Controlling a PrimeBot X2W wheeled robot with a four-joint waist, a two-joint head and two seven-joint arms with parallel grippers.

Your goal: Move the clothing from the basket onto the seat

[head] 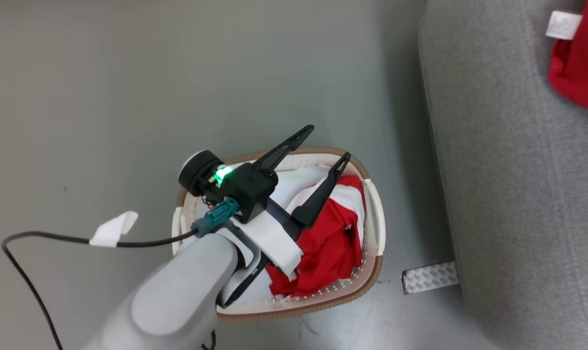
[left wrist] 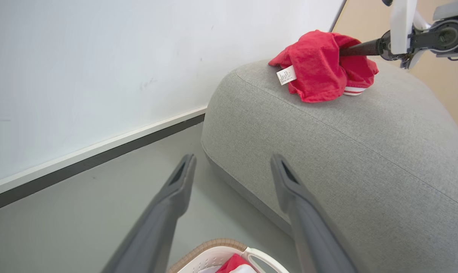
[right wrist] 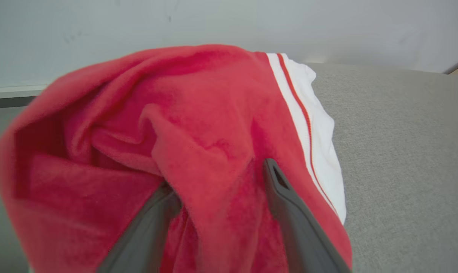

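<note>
The basket [head: 323, 304] stands on the floor left of the grey seat [head: 517, 194]. Red clothing with white panels [head: 330, 243] lies in it beside pale white fabric [head: 294, 184]. My left gripper [head: 327, 143] hovers over the basket's far rim, open and empty. Another red garment [left wrist: 319, 68] with a white label tag [left wrist: 286, 75] rests on the seat [left wrist: 346, 159]. My right gripper [right wrist: 221, 182] is there, its fingers spread apart with the red fabric [right wrist: 198, 125] draped between and over them; the left fingertip is buried in cloth.
A patch of patterned tape [head: 430, 277] lies on the floor by the seat's front edge. A black cable with a white tag [head: 113, 228] trails off my left arm. A white wall with a dark baseboard [left wrist: 81, 159] runs behind the seat.
</note>
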